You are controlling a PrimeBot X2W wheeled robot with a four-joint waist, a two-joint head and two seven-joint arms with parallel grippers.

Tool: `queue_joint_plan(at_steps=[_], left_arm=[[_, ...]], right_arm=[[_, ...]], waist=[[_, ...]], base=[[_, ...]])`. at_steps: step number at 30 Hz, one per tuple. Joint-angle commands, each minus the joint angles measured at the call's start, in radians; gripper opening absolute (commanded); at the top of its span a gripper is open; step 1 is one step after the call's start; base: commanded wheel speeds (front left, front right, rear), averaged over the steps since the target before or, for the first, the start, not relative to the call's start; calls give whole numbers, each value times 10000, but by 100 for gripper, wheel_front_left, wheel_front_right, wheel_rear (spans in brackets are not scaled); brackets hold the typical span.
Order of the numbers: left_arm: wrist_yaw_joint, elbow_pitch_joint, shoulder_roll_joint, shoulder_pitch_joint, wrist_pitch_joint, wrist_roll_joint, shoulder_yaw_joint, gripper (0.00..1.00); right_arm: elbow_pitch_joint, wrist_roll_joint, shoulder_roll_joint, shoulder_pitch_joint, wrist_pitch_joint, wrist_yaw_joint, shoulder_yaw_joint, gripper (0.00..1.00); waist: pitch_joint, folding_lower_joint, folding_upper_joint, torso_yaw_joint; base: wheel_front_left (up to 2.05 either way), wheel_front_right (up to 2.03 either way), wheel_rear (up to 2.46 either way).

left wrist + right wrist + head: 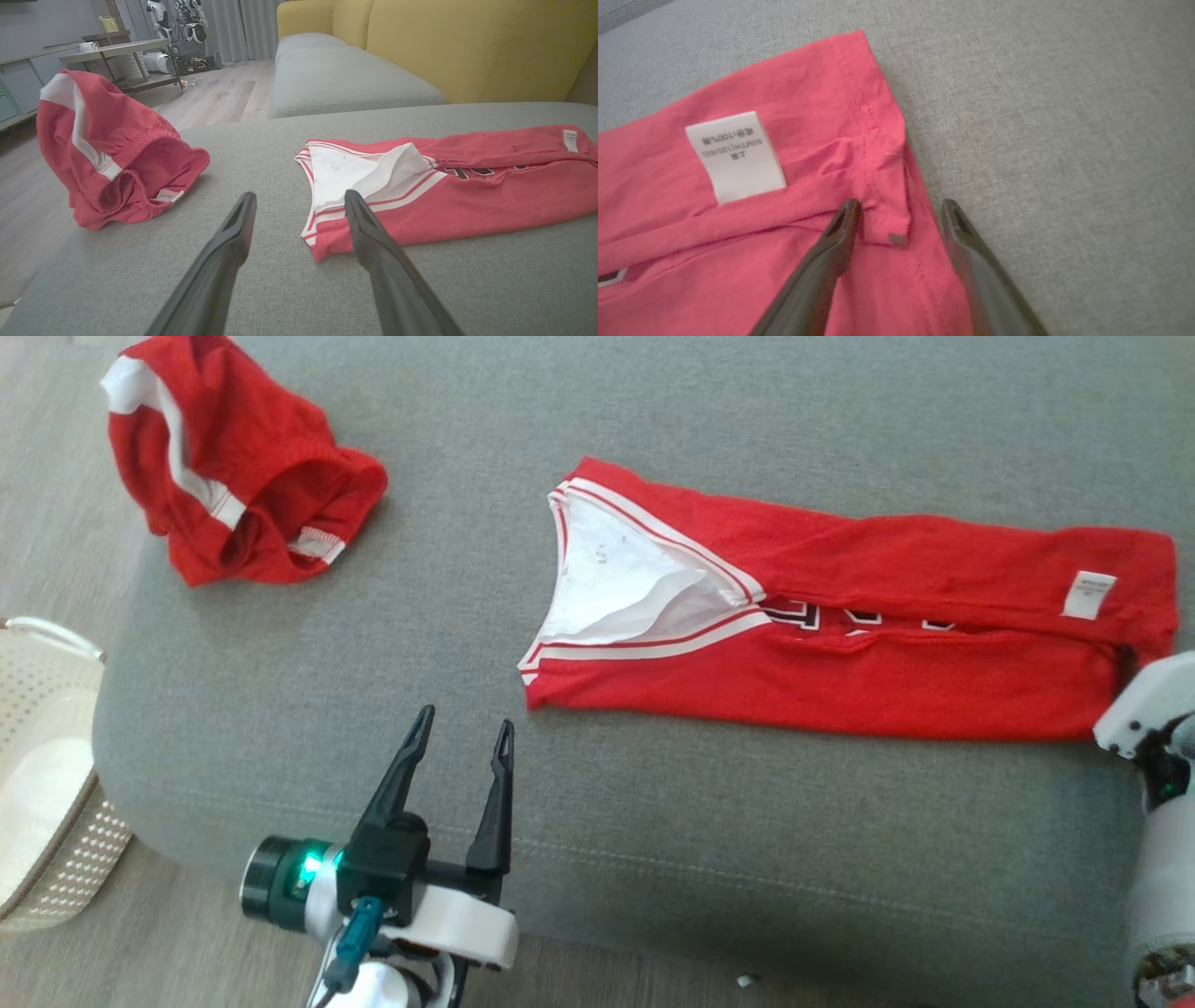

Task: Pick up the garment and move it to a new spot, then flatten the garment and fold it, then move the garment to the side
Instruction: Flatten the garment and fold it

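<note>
Garment (840,672) is presenting as thin matt red cloth with smooth white trim. Sofa cushion (709,859) is showing coarse grey woven fabric. The left gripper (467,717) is showing dark, faintly glossy plastic fingers. Basket (37,784) is appearing as perforated pale plastic.

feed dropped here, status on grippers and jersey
Left gripper open, short of the jersey collar. Right gripper open, astride the hem corner. Jersey flat, folded lengthwise. Shorts lie apart, not in the way.

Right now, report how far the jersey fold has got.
Done: the jersey lies flat on the cushion, long sides folded into a strip. In hand: the right end effector, open, straddles the hem corner by the label; the left end effector hovers open near the collar. Left: folding end to end, moving it aside.
</note>
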Motion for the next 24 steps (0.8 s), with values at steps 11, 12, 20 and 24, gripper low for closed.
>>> queue_joint_plan(at_steps=[11, 12, 20, 24], left_arm=[[-426, -317, -208, 80, -122, 464, 923, 100], [-464, -328, -240, 71, -122, 512, 952, 100], [-687, -320, -313, -163, -122, 891, 1241, 100], [-801, -222, -326, -214, -122, 993, 1313, 100]], right_arm=[[160, -350, -202, -629, -1098, -9, 574, 0], [85, -380, -216, -680, -1153, -9, 665, 0], [-1227, -392, -748, -1072, -881, -9, 1739, 0], [-2043, -181, -1096, -1146, -255, -9, 2386, 0]], waist=[[-76, 1, -1, -943], [-70, 1, -1, -1086], [115, 1, -1, -2149], [110, 1, -1, -2420]], base=[[0, 0, 0], [0, 0, 0], [0, 0, 0], [0, 0, 0]])
